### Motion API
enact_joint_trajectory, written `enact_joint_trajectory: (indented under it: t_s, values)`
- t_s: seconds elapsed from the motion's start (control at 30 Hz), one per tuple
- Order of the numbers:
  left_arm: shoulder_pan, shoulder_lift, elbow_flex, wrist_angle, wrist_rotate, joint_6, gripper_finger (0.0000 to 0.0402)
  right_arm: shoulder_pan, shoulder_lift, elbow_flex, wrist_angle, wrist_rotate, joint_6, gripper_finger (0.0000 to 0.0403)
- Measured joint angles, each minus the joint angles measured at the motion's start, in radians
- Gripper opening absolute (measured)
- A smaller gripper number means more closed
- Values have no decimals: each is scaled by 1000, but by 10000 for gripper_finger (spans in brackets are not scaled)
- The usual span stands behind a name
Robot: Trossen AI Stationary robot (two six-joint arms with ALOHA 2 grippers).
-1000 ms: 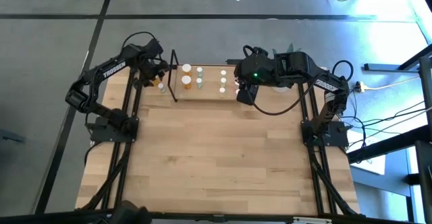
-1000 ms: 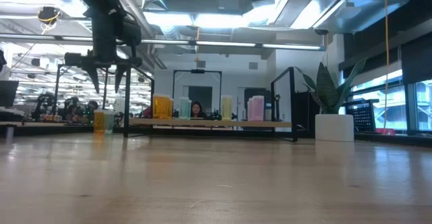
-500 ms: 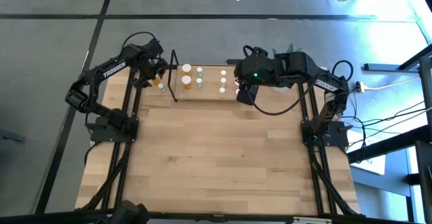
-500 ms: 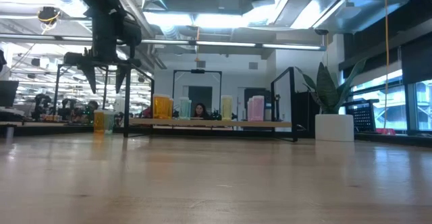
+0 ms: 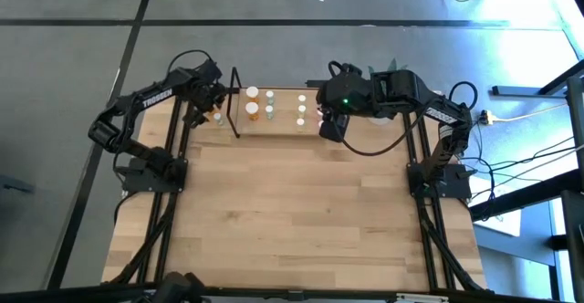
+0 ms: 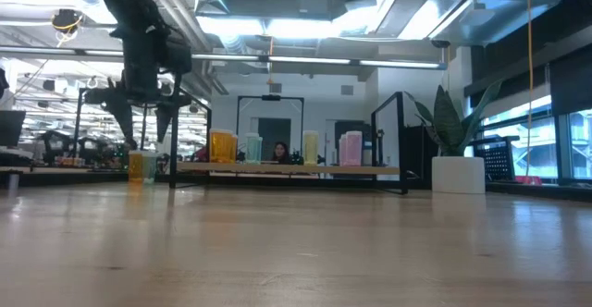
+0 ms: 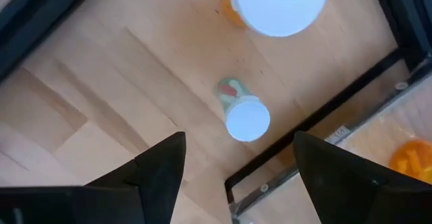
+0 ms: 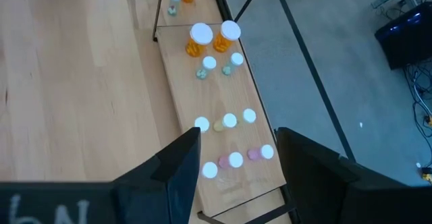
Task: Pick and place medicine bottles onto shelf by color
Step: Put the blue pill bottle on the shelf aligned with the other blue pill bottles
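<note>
Left hand [image 7: 233, 166]: fingers spread, hovering above small green white-capped medicine bottle [image 7: 244, 114], which stands on the table just outside the low wooden shelf's [image 5: 285, 120] black end loop. Advice: centre over the cap, descend straight, avoid neighbouring orange bottle [image 7: 277, 5]. Right hand [image 8: 236, 160]: spread, empty, above the shelf.

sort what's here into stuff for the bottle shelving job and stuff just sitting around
For the job:
- medicine bottles, orange, green, yellowish and pink, on the shelf
- small green bottle and orange bottle off the shelf, under the open left gripper
- right gripper, open above the shelf

Just lying about:
- potted plant
- cables
</note>
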Motion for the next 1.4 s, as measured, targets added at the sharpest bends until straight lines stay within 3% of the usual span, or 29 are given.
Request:
enact_joint_trajectory:
  t_s: [0.57,1.4]
  values:
    - [-8,1,-136,227,-7,-60,267,0,0,0,32,0,-1,197]
    - [-11,1,-139,230,-38,-49,263,0,0,0,31,0,0,197]
